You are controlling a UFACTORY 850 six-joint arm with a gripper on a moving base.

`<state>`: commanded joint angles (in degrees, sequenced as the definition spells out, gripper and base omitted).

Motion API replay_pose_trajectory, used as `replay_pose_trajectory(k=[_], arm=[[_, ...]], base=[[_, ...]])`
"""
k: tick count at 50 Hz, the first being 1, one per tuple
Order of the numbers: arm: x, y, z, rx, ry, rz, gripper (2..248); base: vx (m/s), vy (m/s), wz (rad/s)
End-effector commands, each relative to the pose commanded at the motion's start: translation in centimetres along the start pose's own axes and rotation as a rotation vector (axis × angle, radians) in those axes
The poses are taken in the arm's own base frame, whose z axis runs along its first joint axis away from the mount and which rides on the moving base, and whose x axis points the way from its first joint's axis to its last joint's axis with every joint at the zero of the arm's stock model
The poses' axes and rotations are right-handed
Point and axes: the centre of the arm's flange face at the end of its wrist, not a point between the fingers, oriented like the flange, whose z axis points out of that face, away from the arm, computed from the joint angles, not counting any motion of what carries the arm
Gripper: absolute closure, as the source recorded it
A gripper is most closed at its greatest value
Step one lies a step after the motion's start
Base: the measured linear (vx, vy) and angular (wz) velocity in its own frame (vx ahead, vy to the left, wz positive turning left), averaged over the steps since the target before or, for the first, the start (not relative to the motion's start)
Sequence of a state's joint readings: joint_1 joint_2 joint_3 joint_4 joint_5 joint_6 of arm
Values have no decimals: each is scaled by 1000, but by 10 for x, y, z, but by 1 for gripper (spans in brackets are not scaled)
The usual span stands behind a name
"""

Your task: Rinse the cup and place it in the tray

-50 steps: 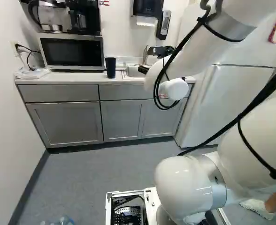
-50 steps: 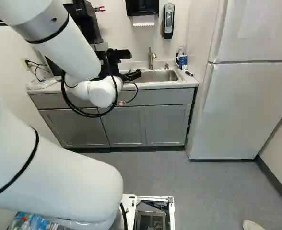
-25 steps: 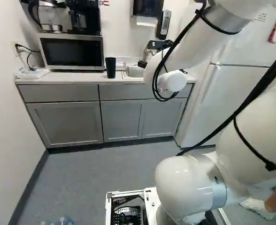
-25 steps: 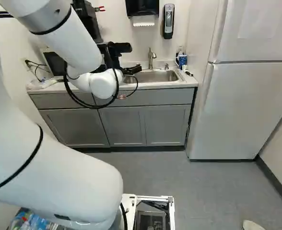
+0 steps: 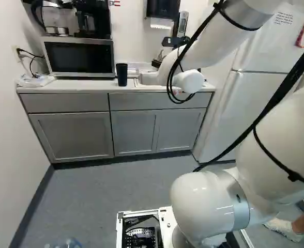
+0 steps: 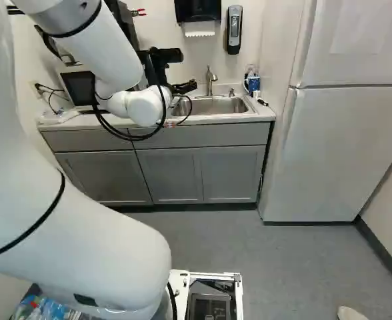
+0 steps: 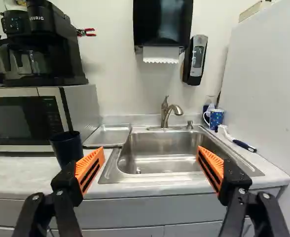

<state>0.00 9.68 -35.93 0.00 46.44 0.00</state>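
In the right base view my gripper (image 6: 184,87) hangs over the counter, in front of the sink's left part. The wrist view shows the gripper (image 7: 151,151) open, orange pads wide apart and nothing held. Beyond its fingers lies the steel sink (image 7: 162,150) with its faucet (image 7: 165,113). A dark cup (image 7: 67,148) stands upright on the counter beside the left finger, partly behind it; the left base view has the cup (image 5: 122,75) in front of the microwave's right edge. A shallow metal tray (image 7: 109,136) rests between microwave and sink.
The microwave (image 7: 29,118) carries a black coffee maker (image 7: 44,44). Right of the sink are a blue dotted mug (image 7: 215,118) and a brush (image 7: 241,144). A towel dispenser (image 7: 162,22) and soap dispenser (image 7: 196,59) hang above. The fridge (image 6: 346,147) stands to the right.
My arm has lifted the gripper higher over the counter, its wrist rising in both base views. The base, cup and tray stay where they were.
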Motion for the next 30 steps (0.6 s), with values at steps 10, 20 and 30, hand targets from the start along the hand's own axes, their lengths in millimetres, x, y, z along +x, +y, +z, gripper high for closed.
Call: replay_pose_trajectory(k=[10,20,30], arm=[[9,0,8,1,3,0,3],[17,-2,14,5,-5,0,3],[25,-5,19,10,-15,0,3]], base=[[0,0,0],[0,0,0],[0,0,0]])
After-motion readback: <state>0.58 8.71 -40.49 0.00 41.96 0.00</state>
